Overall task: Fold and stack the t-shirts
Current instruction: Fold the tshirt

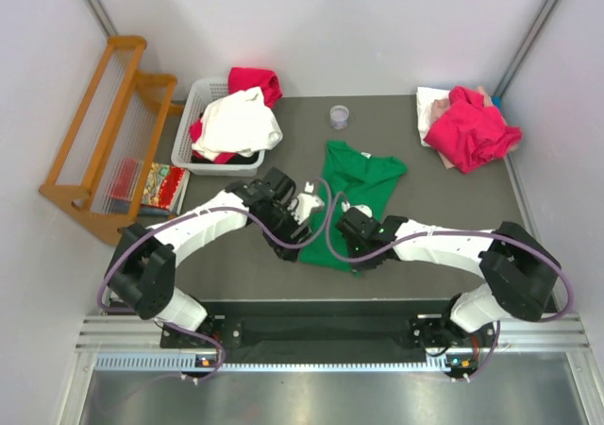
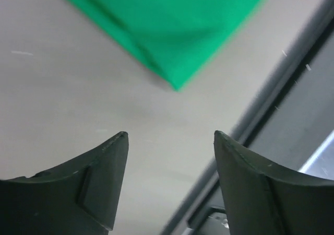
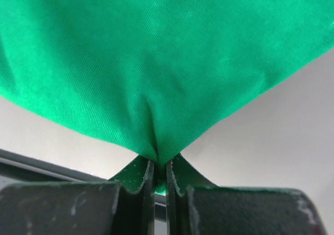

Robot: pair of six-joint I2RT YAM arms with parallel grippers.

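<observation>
Green t-shirt (image 1: 357, 194), just the one, lies rumpled mid-table between my two arms. My right gripper (image 3: 158, 175) has its fingers pinched tight on a fold of that green cloth at its near edge. My left gripper (image 2: 169, 136) stands with fingers apart, gripping nothing, with a green corner just beyond the tips. At the far right corner, one magenta shirt (image 1: 469, 130) sits atop a pale one (image 1: 429, 104). One white basket (image 1: 189, 137) at far left holds one white shirt (image 1: 236, 127) and some red cloth (image 1: 255, 82). One small cup (image 1: 340, 116) stands behind.
</observation>
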